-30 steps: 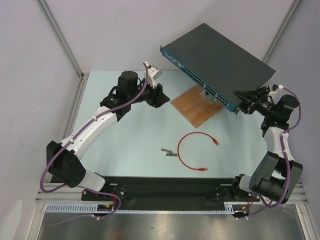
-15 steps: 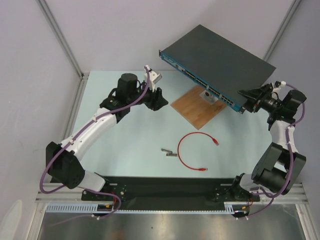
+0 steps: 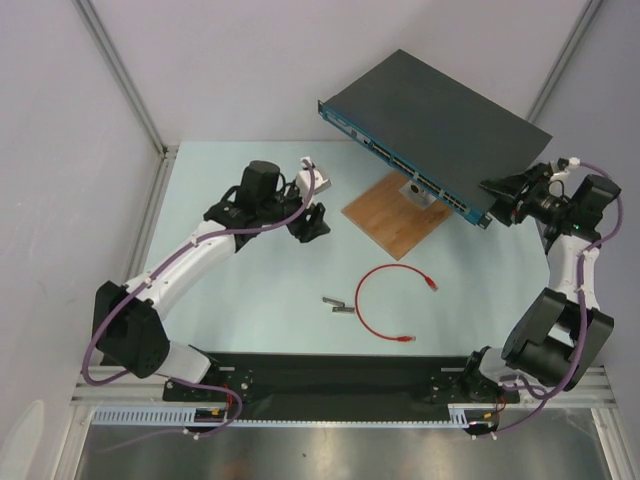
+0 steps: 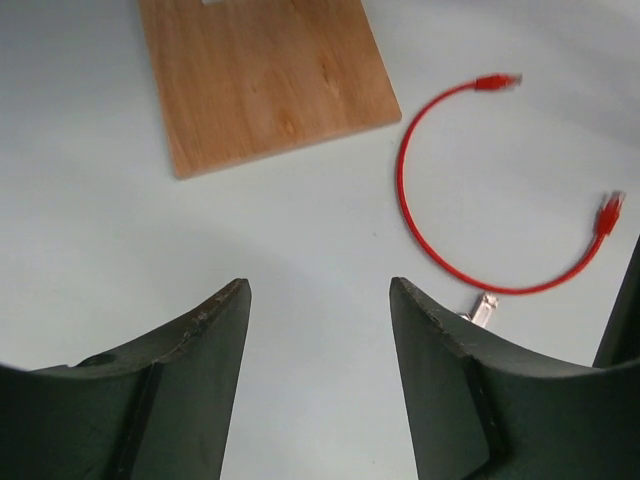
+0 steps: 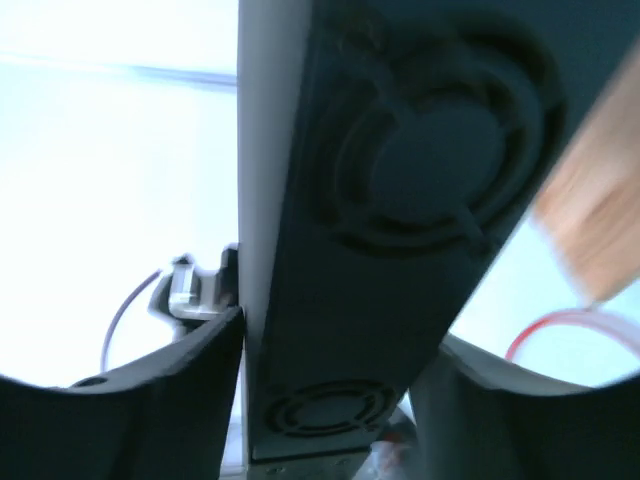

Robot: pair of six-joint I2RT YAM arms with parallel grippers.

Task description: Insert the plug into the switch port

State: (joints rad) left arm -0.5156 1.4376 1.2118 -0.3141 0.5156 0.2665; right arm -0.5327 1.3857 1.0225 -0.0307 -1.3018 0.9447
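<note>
— Where is the red cable [image 3: 358, 300]?

— It lies loose on the table [image 3: 250, 280] in an open loop, well apart from both arms. The far plug [image 3: 431, 283] points toward the switch side and the near plug [image 3: 404, 339] lies closer to the bases. Neither is in a port.

— And the switch [image 3: 440, 120]?

— It is up off the table and tilted, above the wooden board [image 3: 385, 222]. The right gripper [image 3: 493, 203] is opening to let go of its end. In the right wrist view the fan grilles fill the gap between the two fingers, but that picture is blurred and washed out, so little else reads.

— Can you see the ports [image 3: 410, 170]?

— Only as a row along the blue front edge, too small to tell one from another. The switch hides part of the board beneath it.

— What about the left gripper [image 4: 320, 290]?

— It is spread wide with nothing in it, hovering over bare table. Its wrist camera sees the board cut off at the top and the whole cable loop. One finger [image 4: 470, 400] partly hides the small metal pieces [image 3: 340, 304].
</note>
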